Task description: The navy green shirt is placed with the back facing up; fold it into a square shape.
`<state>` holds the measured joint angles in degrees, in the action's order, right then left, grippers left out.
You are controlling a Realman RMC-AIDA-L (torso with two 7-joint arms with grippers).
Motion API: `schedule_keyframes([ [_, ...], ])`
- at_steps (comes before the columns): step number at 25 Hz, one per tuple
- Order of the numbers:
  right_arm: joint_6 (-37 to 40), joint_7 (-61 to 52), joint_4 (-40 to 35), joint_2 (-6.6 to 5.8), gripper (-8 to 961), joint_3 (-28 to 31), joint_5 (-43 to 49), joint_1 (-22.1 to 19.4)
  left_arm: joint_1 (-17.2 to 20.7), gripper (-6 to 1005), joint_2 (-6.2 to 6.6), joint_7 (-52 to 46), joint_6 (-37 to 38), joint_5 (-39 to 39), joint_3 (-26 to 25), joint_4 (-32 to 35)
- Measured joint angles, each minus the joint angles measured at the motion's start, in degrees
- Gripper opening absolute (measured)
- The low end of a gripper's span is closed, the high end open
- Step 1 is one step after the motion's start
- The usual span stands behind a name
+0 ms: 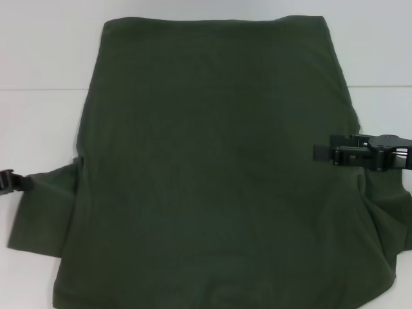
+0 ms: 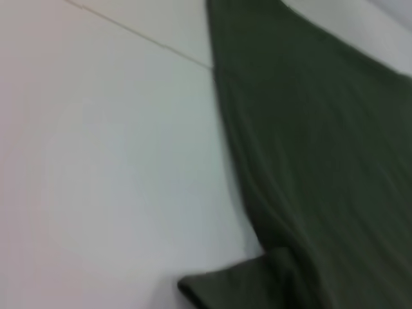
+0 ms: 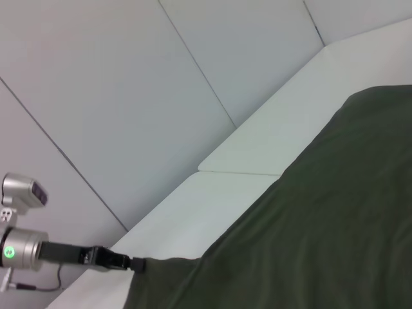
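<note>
Head view: the navy green shirt (image 1: 212,167) is spread plain side up across the white worktop (image 1: 45,58). Its left sleeve edge is met by the left gripper (image 1: 8,182), its right edge by the right gripper (image 1: 322,152); the left grips the cloth, the right is open and empty

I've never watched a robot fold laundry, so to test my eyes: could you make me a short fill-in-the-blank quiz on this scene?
1. The navy green shirt lies spread on a ____ table.
2. The left gripper is at the shirt's ____ sleeve.
3. The right gripper reaches in over the shirt's ____ edge.
4. The side of the shirt facing up is plain, with no ____.

Missing words: white; left; right; lettering
</note>
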<state>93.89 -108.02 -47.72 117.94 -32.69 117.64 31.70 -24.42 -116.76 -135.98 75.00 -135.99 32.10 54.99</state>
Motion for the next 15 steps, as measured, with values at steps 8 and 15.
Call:
schedule_keyframes([
  [8,-0.1,0.0,0.0,-0.03,943,0.0,0.2,0.0,-6.2,-1,3.45,-9.1,3.8,-12.8,2.4,2.6],
  [15,-0.2,0.0,0.0,-0.06,942,-0.1,0.2,0.0,-11.3,5,4.32,-12.3,5.1,-23.1,3.1,2.7],
])
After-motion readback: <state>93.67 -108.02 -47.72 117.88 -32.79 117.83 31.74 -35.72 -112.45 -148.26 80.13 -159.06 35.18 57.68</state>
